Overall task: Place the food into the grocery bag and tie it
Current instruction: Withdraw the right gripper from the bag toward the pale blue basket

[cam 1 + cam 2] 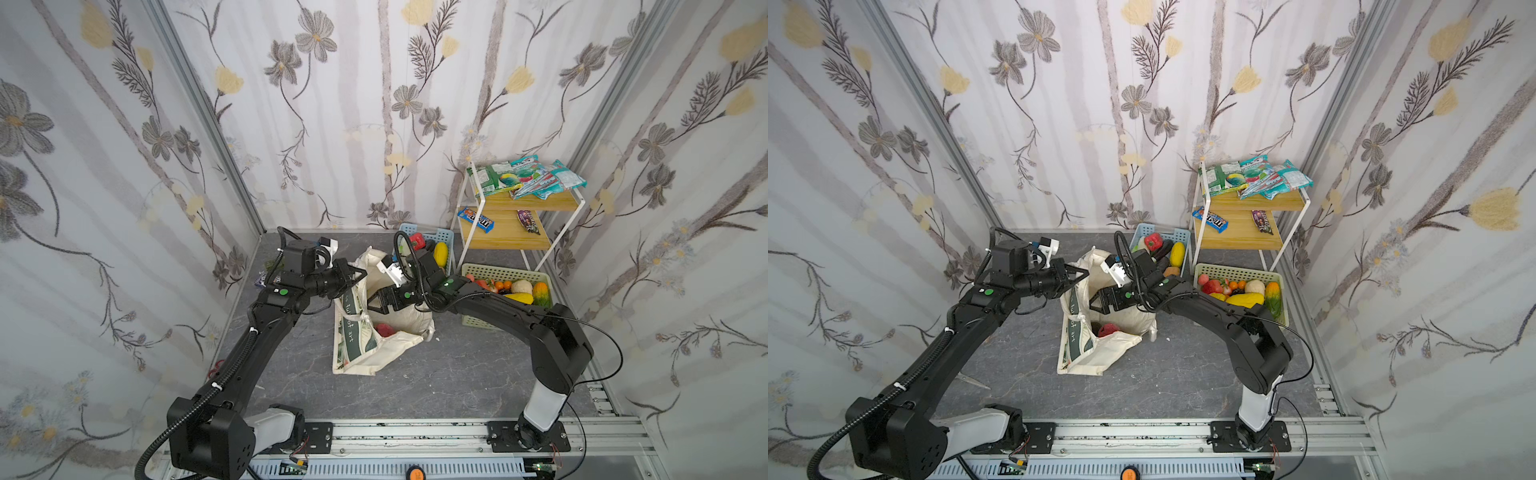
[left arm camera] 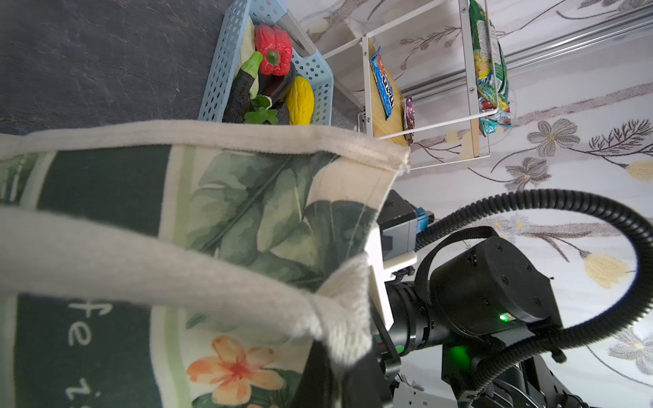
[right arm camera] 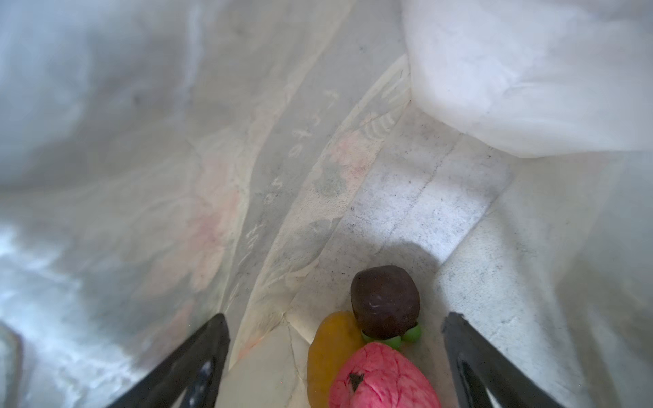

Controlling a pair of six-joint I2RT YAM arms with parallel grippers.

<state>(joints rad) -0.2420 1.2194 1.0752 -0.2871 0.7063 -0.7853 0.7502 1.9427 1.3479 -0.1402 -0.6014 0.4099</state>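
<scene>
Gaping wide and gripping nothing, the right tool (image 1: 372,303) reaches into the mouth of the grocery bag (image 1: 365,349). In the right wrist view its two dark fingers (image 3: 198,364) stand far apart over the cream lining. Between them, on the bag's bottom, a brown fruit (image 3: 385,300), an orange-yellow fruit (image 3: 327,349) and a pink-red fruit (image 3: 385,378) lie crowded together.

The left tool (image 1: 360,274) is clamped tight on the bag's upper rim, which is lifted there. The left wrist view shows that rim and a cream handle (image 2: 176,254) just beside it.

The bag sits on the dark grey worktop (image 1: 436,374) between the two arms, its lettered green band on the left arm's side in both top views.

Behind the bag stands a light blue basket (image 1: 446,235) holding a red pepper (image 1: 417,240) and other toy vegetables. A pale yellow basket (image 1: 507,272) of toy fruit sits near the right arm. Further back, a white-framed shelf (image 1: 511,232) carries a green snack packet (image 1: 492,178) among other packets.
</scene>
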